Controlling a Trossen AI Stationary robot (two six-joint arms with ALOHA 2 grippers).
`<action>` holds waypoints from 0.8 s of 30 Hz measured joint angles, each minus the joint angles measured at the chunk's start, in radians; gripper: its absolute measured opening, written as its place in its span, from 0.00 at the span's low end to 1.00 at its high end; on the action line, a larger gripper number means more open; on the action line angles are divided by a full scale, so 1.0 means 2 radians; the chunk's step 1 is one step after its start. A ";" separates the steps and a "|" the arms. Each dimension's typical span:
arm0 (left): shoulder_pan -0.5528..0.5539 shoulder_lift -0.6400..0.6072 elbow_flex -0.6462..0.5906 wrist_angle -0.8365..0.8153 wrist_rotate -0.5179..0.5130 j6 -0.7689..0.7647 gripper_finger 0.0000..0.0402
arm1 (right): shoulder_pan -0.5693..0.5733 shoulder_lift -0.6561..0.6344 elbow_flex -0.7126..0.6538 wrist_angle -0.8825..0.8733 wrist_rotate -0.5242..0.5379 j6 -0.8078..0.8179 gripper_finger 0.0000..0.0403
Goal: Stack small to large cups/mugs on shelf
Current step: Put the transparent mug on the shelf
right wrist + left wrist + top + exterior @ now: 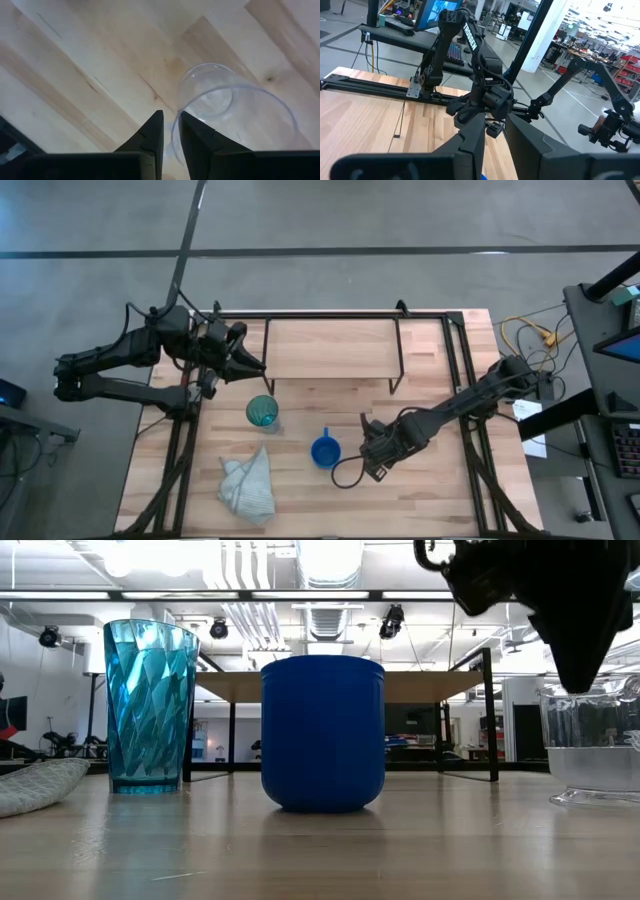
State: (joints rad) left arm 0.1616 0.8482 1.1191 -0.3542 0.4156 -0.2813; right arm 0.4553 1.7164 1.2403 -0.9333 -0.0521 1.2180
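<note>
Reaching low across the table, the right tool (170,131) is about to pinch the clear glass cup (235,117) rim.

Faceted translucent teal tumbler (150,706), glossy blue mug (322,733), clear glass cup (235,117), matt wooden table (400,850).

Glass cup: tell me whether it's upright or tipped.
Upright: the glass cup stands on its base on the table, mouth up, with the right gripper at its rim.
</note>
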 joint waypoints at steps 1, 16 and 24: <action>0.000 0.000 0.000 0.000 0.000 0.000 0.16 | 0.000 0.000 -0.008 0.011 0.000 0.002 0.13; 0.000 0.000 0.000 0.004 0.000 0.000 0.16 | -0.019 -0.003 0.073 -0.018 0.022 -0.136 0.02; 0.000 0.006 0.000 0.005 0.000 0.000 0.16 | -0.082 -0.003 0.234 -0.132 0.095 -0.330 0.02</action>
State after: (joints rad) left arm 0.1616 0.8606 1.1191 -0.3439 0.4156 -0.2817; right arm 0.2906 1.7103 1.7089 -1.1975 0.1385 0.5581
